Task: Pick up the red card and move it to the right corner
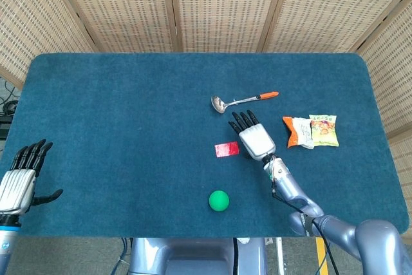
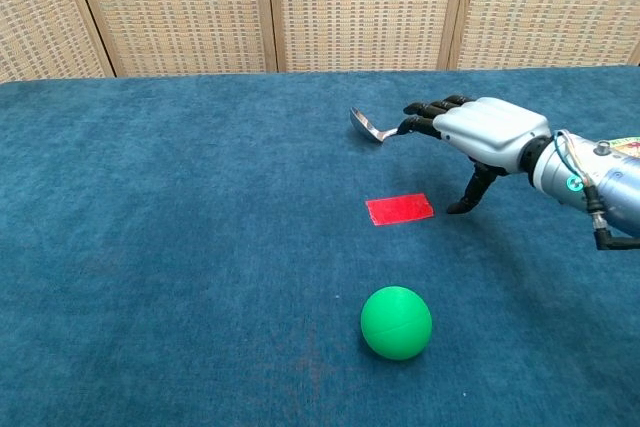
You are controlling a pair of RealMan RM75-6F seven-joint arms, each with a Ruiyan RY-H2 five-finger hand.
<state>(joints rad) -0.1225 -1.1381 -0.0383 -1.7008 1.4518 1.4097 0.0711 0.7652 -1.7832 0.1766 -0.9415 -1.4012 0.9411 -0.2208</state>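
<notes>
The red card (image 1: 226, 149) (image 2: 399, 209) lies flat on the blue table cloth, near the middle right. My right hand (image 1: 253, 136) (image 2: 475, 134) hovers just right of the card, palm down, fingers spread and holding nothing; its thumb points down toward the cloth close to the card's right edge. My left hand (image 1: 19, 183) is open at the table's near left edge, far from the card; the chest view does not show it.
A green ball (image 1: 219, 200) (image 2: 396, 322) sits in front of the card. A spoon with an orange handle (image 1: 243, 100) (image 2: 375, 128) lies behind my right hand. Two snack packets (image 1: 311, 131) lie to the right. The table's right edge (image 1: 385, 159) is beyond them.
</notes>
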